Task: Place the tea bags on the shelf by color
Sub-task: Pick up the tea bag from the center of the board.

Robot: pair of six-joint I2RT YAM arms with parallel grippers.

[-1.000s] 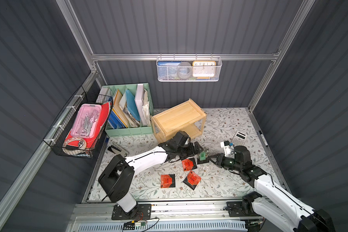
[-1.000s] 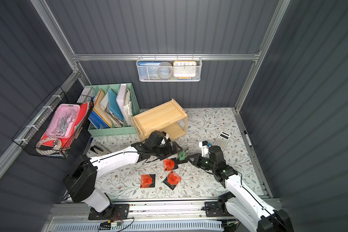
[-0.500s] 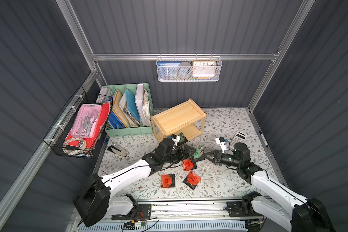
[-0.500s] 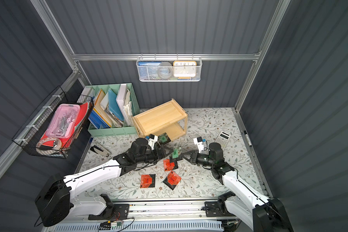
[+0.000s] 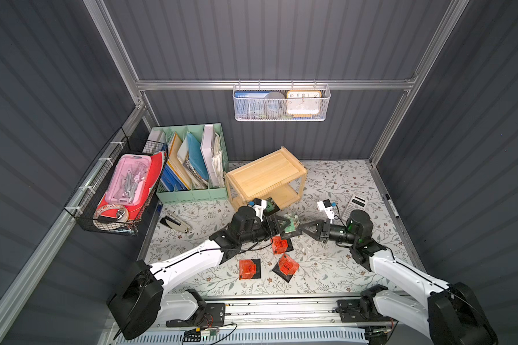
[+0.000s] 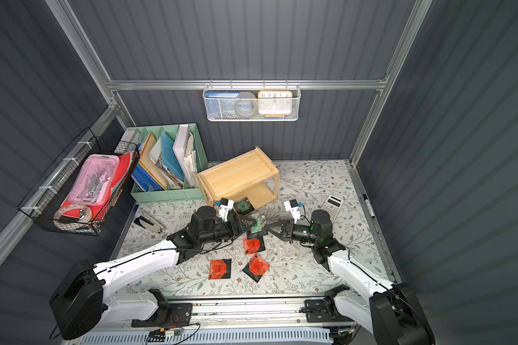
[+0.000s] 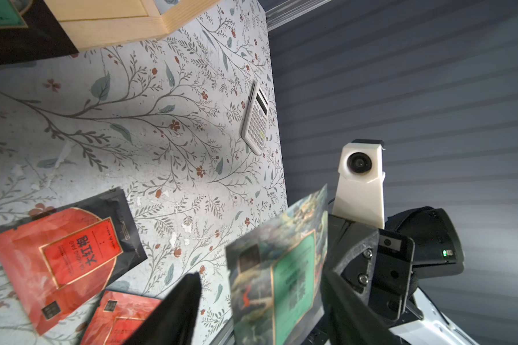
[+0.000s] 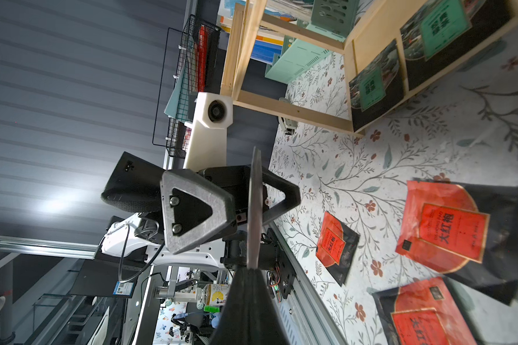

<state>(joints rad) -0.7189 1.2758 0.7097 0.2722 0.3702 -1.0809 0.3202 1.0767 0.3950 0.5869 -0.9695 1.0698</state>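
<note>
Held tea bag: the held tea bag [image 5: 290, 223] is a flat, near-square packet. It has mottled clear wrap, a green label and a black backing.
Its place: in the air above the worktop [image 5: 326, 185], between the two grippers and in front of the shelf [image 5: 263, 176].
Its lie: it stands on edge, its flat plane running along the line from gripper to gripper. In the right wrist view it is only a thin blade. The label face shows in both top views and in the left wrist view. Being almost square, it has no clear long axis.
Right gripper: the right gripper [image 5: 302, 230] has its black tips pressed together on one edge of the packet.
Left gripper: the left gripper [image 7: 260, 277] has its jaws apart. Its rough, black, triangular fingers [image 8: 192, 215] stand one on each side of the packet's faces, with a gap showing.
Shelf: light natural wood with smooth grain, two rimmed boards on slim square posts.
On the shelf: two green tea bags [image 8: 374, 86] [image 8: 437, 27] lie on the lower board, their black ends lapping over the front rim.
On the worktop: three orange-red tea bags [image 5: 281, 245] [image 5: 248, 268] [image 5: 287, 265] lie face up. They are glossy and slightly puffed, with black borders.
Worktop: a matte sheet printed with leafy sprigs and small red flowers.
</note>
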